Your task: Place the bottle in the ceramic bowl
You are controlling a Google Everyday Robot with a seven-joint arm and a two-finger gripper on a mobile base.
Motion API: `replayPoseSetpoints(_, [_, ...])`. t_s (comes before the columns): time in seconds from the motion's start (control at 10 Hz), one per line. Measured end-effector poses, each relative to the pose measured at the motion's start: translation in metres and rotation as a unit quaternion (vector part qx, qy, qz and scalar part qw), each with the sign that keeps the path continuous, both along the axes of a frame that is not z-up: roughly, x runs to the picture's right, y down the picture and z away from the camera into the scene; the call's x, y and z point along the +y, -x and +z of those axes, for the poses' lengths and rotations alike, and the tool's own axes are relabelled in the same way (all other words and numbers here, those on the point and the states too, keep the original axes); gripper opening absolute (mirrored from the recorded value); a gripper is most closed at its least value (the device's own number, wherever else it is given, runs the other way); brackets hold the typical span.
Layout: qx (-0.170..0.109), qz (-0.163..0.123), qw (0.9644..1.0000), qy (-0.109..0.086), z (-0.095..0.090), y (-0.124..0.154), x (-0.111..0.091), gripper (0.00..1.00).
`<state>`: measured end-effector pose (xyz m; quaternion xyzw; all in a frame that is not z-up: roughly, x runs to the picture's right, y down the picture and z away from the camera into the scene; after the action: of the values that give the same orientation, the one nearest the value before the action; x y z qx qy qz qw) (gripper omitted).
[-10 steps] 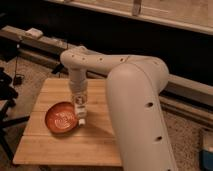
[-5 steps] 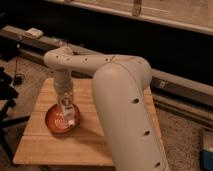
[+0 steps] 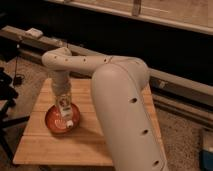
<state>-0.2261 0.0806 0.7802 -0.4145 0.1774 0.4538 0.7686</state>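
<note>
The orange-red ceramic bowl (image 3: 54, 122) sits on the left part of the wooden table (image 3: 45, 145). My gripper (image 3: 64, 109) hangs straight down from the white arm, directly over the bowl's middle. It is partly open around the small white bottle (image 3: 63, 104), which is upright, with its lower end at or just inside the bowl's rim. I cannot tell whether the bottle touches the bowl's bottom. The arm's big forearm covers the right half of the table.
A dark stand (image 3: 7, 102) is close to the table's left edge. A long low ledge (image 3: 172, 82) runs behind the table, with a small white box (image 3: 34, 33) on it at the far left. A blue object (image 3: 207, 150) lies on the floor at the right.
My gripper has carried the bottle leftward from beside the bowl's right rim to over the bowl's middle.
</note>
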Motion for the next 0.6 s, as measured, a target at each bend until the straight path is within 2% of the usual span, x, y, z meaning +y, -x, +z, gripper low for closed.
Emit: replayPoseSetpoints(0.6, [-0.004, 0.0, 1.0, 0.001, 0.0003, 0.0023, 0.0012, 0.6])
